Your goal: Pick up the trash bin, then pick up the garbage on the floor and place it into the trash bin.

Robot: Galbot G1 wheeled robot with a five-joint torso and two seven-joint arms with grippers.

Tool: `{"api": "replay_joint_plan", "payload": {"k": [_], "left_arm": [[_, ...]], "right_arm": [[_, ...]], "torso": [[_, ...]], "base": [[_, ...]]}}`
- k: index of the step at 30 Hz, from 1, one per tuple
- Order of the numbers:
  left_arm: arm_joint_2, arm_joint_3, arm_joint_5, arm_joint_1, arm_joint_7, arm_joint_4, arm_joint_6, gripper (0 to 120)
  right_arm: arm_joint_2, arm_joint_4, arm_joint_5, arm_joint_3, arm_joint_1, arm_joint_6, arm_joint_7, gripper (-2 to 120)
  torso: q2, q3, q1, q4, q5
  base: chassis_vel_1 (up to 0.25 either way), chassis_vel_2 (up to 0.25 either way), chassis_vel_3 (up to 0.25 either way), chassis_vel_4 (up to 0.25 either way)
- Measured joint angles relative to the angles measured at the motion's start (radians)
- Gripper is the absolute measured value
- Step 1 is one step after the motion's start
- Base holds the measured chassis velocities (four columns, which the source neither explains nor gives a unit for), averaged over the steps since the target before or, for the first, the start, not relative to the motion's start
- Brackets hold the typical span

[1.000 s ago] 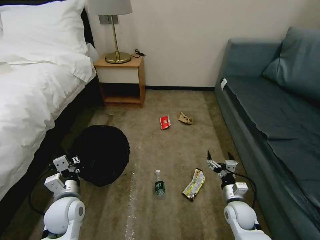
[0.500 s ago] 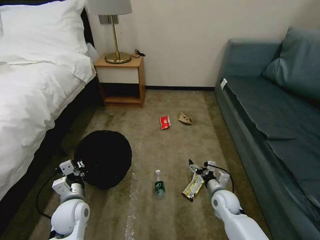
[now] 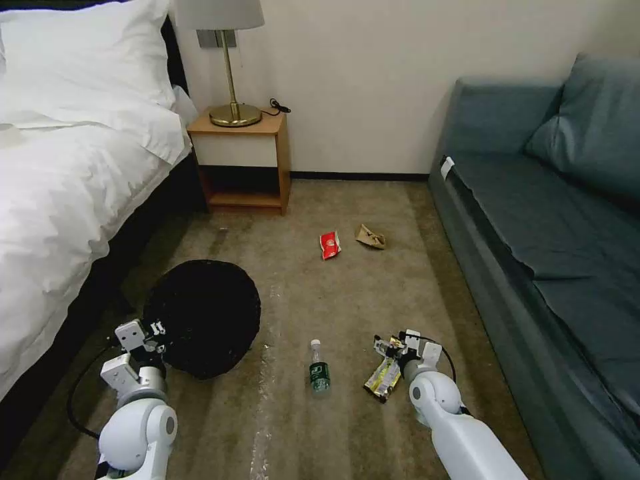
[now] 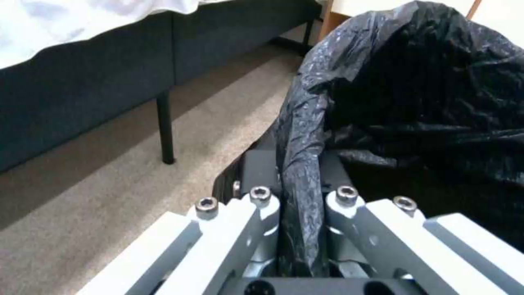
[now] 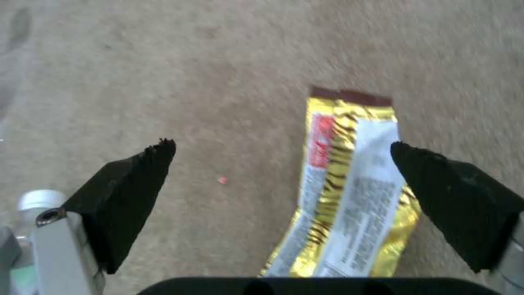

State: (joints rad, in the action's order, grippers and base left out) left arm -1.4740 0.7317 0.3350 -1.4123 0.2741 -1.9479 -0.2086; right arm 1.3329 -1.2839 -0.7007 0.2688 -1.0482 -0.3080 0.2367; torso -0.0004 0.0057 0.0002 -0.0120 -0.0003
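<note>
The trash bin [image 3: 203, 317], its black bag over the rim, hangs tilted above the carpet at my left. My left gripper [image 3: 152, 333] is shut on its rim; the left wrist view shows the bag's fold [image 4: 300, 135] pinched between the fingers of that gripper [image 4: 296, 168]. My right gripper [image 3: 393, 347] is open low over the yellow-white wrapper [image 3: 380, 380]. In the right wrist view that gripper [image 5: 283, 149] has the wrapper [image 5: 349, 184] lying near one of its black fingertips. The clear bottle [image 3: 319, 370] lies left of it. A red packet [image 3: 330, 245] and brown paper [image 3: 371, 237] lie farther off.
A white bed [image 3: 60, 200] runs along the left, with a dark frame and leg [image 4: 165, 127]. A wooden nightstand [image 3: 243, 160] with a lamp stands against the back wall. A blue-grey sofa [image 3: 533, 220] lines the right. Open carpet lies between them.
My right arm has swung left and down, from beside the sofa to just above the yellow-white wrapper. The left gripper and the bin have sunk slightly.
</note>
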Motion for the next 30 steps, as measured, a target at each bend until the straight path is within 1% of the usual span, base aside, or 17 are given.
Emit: {"api": "replay_joint_plan", "payload": {"k": [2, 9, 14, 16, 22, 30], "left_arm": [[0.000, 0.000, -0.002, -0.004, 0.000, -0.002, 0.001, 4], [0.000, 0.003, -0.003, -0.007, 0.001, -0.007, 0.003, 4], [-0.002, 0.003, -0.006, -0.012, 0.001, -0.008, 0.006, 4], [-0.002, 0.003, -0.007, -0.014, 0.001, -0.012, 0.007, 4], [-0.001, 0.004, -0.012, -0.019, -0.002, -0.022, 0.007, 4], [-0.001, 0.007, -0.014, -0.022, -0.002, -0.031, 0.007, 4]], "right_arm": [[0.014, 0.022, 0.013, 0.013, -0.002, -0.001, -0.007, 100], [0.022, 0.056, 0.053, 0.027, -0.007, 0.004, -0.031, 100], [0.034, 0.088, 0.083, 0.037, -0.008, 0.024, -0.050, 100], [0.040, 0.102, 0.096, 0.048, -0.008, 0.021, -0.076, 100], [0.047, 0.138, 0.107, 0.057, 0.003, 0.005, -0.085, 100], [0.060, 0.202, 0.128, 0.063, 0.026, 0.021, -0.091, 100]], "torso": [[0.000, 0.000, 0.000, 0.0000, 0.0000], [0.000, 0.000, 0.000, -0.0001, 0.0000], [0.000, 0.000, 0.000, 0.0000, 0.0001], [0.000, 0.000, 0.000, 0.0000, 0.0003], [0.000, 0.000, 0.000, 0.0000, 0.0000], [0.000, 0.000, 0.000, 0.0001, 0.0001]], "base": [[0.000, 0.000, 0.000, 0.000], [0.000, 0.000, 0.000, 0.000], [0.000, 0.000, 0.000, 0.000], [0.000, 0.000, 0.000, 0.000], [0.000, 0.000, 0.000, 0.000], [0.000, 0.000, 0.000, 0.000]]}}
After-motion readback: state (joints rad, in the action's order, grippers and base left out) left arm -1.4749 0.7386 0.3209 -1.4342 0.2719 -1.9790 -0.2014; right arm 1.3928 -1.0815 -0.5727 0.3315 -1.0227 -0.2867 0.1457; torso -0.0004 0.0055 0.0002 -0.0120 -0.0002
